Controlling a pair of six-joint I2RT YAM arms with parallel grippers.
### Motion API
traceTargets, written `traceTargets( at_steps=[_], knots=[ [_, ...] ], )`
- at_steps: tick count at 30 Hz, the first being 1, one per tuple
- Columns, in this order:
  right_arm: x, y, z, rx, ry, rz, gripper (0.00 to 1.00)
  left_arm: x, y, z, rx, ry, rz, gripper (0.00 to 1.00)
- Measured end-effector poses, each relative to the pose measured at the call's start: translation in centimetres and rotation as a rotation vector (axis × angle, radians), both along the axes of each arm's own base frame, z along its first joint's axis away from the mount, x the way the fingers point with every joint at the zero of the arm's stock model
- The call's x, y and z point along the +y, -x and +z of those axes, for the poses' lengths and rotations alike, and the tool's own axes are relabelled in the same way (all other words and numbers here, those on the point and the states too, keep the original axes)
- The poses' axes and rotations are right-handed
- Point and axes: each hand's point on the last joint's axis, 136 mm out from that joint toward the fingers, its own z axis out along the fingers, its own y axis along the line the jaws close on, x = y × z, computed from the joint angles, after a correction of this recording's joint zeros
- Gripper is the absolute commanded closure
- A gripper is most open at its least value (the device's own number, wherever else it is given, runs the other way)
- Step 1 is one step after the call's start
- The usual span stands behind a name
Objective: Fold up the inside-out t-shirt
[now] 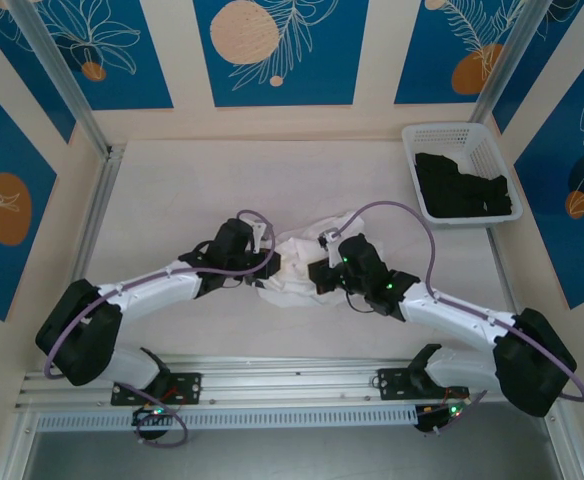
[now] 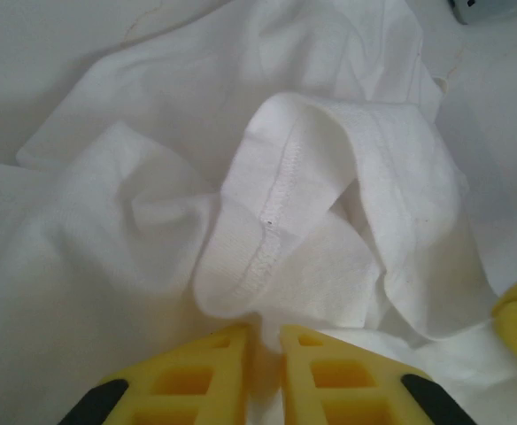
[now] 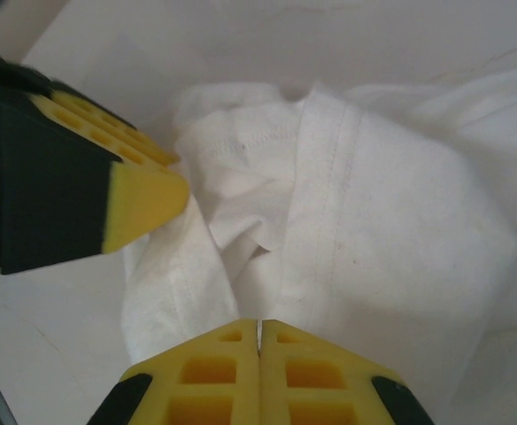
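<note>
The inside-out t-shirt [image 1: 294, 262] lies crumpled in a white heap at the table's middle, its stitched seams facing out [image 2: 276, 190]. From the left, my left gripper [image 1: 263, 262] meets the heap. Its yellow fingers [image 2: 207, 372] are still closing on a bunched fold [image 2: 264, 341]. My right gripper [image 1: 318, 272] comes in from the right, jaws pressed together [image 3: 258, 332] with a thin sliver of white cloth between them at the shirt's edge [image 3: 329, 230]. The two grippers sit close together; the left one's finger [image 3: 143, 199] shows in the right wrist view.
A white basket [image 1: 450, 131] holding a black garment [image 1: 464, 188] stands at the back right. Metal frame posts rise at both back corners, and a rail [image 1: 292, 385] runs along the near edge. Bare table [image 1: 222, 180] lies beyond the shirt.
</note>
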Motion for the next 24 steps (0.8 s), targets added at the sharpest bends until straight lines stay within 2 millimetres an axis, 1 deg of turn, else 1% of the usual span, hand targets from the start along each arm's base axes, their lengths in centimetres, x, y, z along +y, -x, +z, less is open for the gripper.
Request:
traceTargets(
  at_steps=[1,2,4,5,8,11,13,14,16,18,21,24],
  knots=[
    [-0.1,0.0,0.5,-0.011,-0.01,-0.006,1.0,0.0,0.0,0.0,-0.003,0.0,-0.002,0.99],
    [-0.4,0.0,1.2,-0.026,-0.024,-0.016,1.0,0.0,0.0,0.1,-0.005,-0.001,-0.003,1.0],
    [-1.0,0.0,2.3,-0.055,-0.049,-0.039,1.0,0.0,0.0,0.6,-0.017,0.006,-0.006,1.0],
    [-1.4,0.1,2.9,-0.069,-0.062,-0.052,1.0,0.0,0.0,1.2,-0.034,0.014,-0.01,1.0],
    [-2.6,0.6,3.7,-0.091,-0.094,-0.102,1.0,0.2,0.3,3.8,-0.116,0.062,-0.025,1.0],
    [-4.4,1.3,2.9,-0.09,-0.123,-0.168,1.0,0.5,1.4,6.9,-0.224,0.141,-0.058,1.0],
    [-5.5,2.0,1.9,-0.078,-0.146,-0.209,0.92,0.6,2.5,8.3,-0.281,0.193,-0.098,1.0],
    [-5.9,2.4,1.4,-0.072,-0.162,-0.222,0.86,0.5,3.2,8.8,-0.304,0.218,-0.127,1.0],
    [-6.5,3.1,0.4,-0.06,-0.178,-0.233,0.75,0.3,4.4,9.0,-0.33,0.244,-0.175,1.0],
    [-6.9,3.6,-0.9,-0.047,-0.151,-0.236,0.64,0.4,4.8,9.1,-0.35,0.254,-0.202,1.0],
    [-6.8,3.8,-1.5,-0.051,-0.101,-0.196,0.55,0.1,5.4,9.1,-0.363,0.265,-0.249,1.0],
    [-6.0,3.8,-1.4,-0.06,-0.057,-0.139,0.5,-0.2,5.8,9.1,-0.367,0.275,-0.28,1.0]
  ],
)
